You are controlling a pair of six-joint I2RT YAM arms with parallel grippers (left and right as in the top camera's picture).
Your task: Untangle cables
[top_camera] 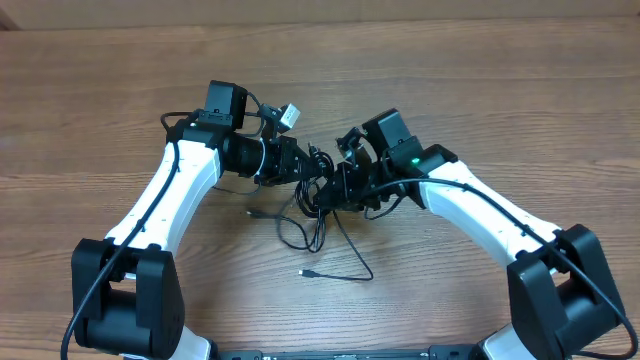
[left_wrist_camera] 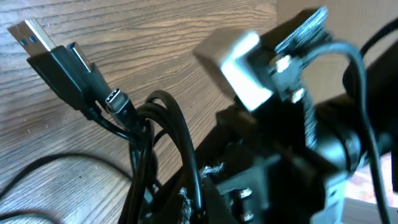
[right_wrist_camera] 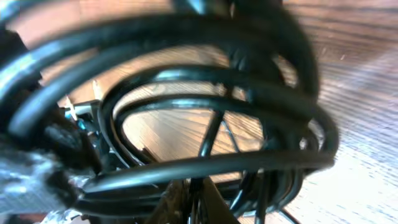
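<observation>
A wooden table (top_camera: 500,100) (brown, with plain streaky grain) spans the view.

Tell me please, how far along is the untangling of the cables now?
Done: very little. Only two plug ends lie free on the table. In hand: the left gripper and the right gripper meet at the bundle, and both look shut on the cables. Left: the right wrist view shows the cords looped over each other, so nearly all the separating remains to be done.
</observation>
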